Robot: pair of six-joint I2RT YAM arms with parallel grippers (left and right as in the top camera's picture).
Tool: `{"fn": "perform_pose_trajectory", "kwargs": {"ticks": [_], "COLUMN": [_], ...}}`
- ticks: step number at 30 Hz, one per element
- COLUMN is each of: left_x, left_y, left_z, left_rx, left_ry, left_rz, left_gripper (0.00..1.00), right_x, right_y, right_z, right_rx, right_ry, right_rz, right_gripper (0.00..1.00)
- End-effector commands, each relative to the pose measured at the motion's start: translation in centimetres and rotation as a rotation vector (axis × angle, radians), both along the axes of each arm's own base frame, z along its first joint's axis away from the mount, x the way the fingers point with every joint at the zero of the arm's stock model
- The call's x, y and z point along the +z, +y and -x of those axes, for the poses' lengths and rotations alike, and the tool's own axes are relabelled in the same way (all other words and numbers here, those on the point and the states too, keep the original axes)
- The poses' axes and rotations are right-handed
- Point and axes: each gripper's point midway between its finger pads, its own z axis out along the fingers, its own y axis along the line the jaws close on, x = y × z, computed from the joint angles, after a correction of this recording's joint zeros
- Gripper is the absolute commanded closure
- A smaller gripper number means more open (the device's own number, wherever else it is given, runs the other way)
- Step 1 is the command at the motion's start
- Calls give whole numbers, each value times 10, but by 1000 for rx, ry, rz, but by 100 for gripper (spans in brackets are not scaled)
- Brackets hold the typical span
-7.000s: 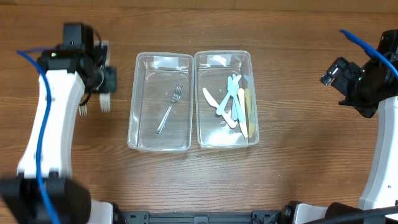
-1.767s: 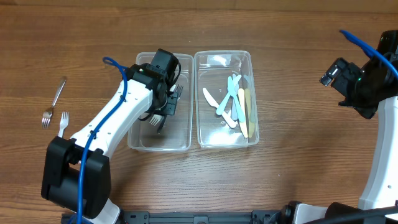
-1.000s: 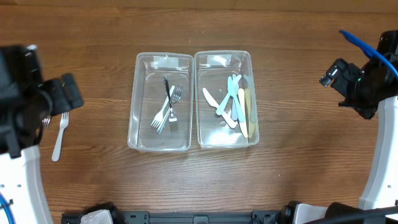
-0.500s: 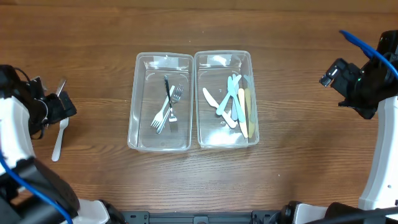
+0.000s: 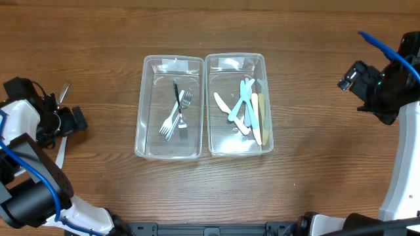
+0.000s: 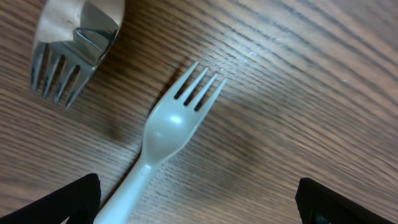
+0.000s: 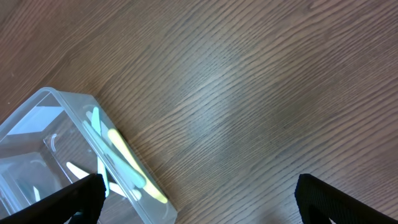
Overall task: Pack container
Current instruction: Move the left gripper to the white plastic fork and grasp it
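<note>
**Left gripper over two loose forks, fork bin part-filled**

Far left: left gripper (image 5: 65,122) low over the wooden table (image 5: 105,196), fingers spread wide, clamped on nothing. Directly beneath it, a white plastic fork (image 6: 166,127) lying flat, and just beside that a metal fork (image 6: 65,53), the two apart as far as visible. Probably lined up for the next pick, since both belong with the other forks.

Centre-left: left container (image 5: 140,131), clear plastic, holding a small crossed pile of forks (image 5: 176,117). Just beside it: right container (image 5: 268,124), holding pastel plastic knives (image 5: 248,111) — sorted by type, hence the two bins.

Far right: right gripper (image 5: 350,78), well apart from both bins, fingers spread wide and empty, apparently parked out of the way.

From overhead: whole layout and the fork pile, but the white fork mostly covered, only handle ends peeking out. From the left wrist: tines of both loose forks and the gap between them, no bins. From the right wrist: one corner of the right container with yellow and blue pieces, otherwise bare wood.

Judged partway — two forks not yet packed.
</note>
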Motion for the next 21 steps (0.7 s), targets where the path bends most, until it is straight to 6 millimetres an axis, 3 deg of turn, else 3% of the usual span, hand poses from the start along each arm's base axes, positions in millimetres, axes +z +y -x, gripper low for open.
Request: {"fn": "perform_pose_trajectory", "kwargs": {"ticks": [1,8,14,17,21], "left_x": [-16,-30,-39,-40,-39], "left_y": [-1,5,0,-3,-6], "left_z": [10,16,20,18,16], "left_rx": [-12,-28,-34,-37,-38], "left_ry": [29,33,28,13,3], "left_rz": [-10,-66,-59,-38,-22], "left_gripper": [0,0,9,20,48], "right_x": [1,1,1,1,1], "right_y": [2,2,2,2,2], "right_z": [-1,-1,-1,-1,-1], "right_rx": [11,12,12,12,12], "right_ry": [-8,-8,-6,-6,-5], "right_rz": [3,3,2,2,2], "right_gripper": [0,0,0,0,0]}}
